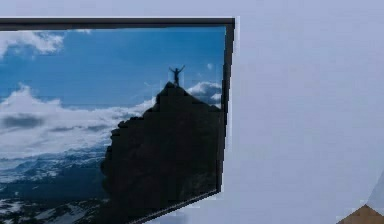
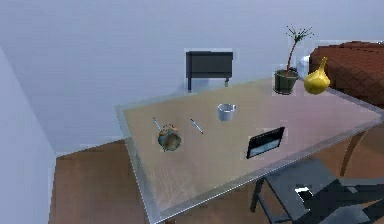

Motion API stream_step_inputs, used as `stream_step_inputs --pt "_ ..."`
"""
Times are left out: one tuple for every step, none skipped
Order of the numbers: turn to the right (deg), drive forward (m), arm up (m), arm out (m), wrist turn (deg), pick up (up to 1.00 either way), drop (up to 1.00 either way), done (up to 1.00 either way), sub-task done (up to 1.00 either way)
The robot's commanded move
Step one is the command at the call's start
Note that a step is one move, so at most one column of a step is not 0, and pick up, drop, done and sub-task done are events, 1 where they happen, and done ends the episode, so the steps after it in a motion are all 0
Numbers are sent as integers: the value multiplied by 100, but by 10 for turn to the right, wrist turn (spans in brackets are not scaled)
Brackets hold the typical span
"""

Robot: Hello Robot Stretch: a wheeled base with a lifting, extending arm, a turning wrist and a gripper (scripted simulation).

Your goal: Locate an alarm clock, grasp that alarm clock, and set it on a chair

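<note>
Early stage: a small round brownish object [image 2: 169,140], perhaps the clock, sat left on the glass-topped wooden table [image 2: 210,168]. I could not tell whether the dark gripper [image 2: 320,203], near right, held anything. Grasping and chair placement were not yet done.

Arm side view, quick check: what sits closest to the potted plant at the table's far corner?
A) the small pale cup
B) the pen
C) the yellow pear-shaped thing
C: the yellow pear-shaped thing stands right beside the potted plant, while the pen and the small pale cup lie nearer the table's middle.
</note>
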Motion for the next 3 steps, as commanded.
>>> stream_step_inputs --pt "0 0 0 50 0 0 0 0 0" --pt "0 0 0 0 450 0 0 0 0" --pt "0 0 0 0 450 0 0 0 0"
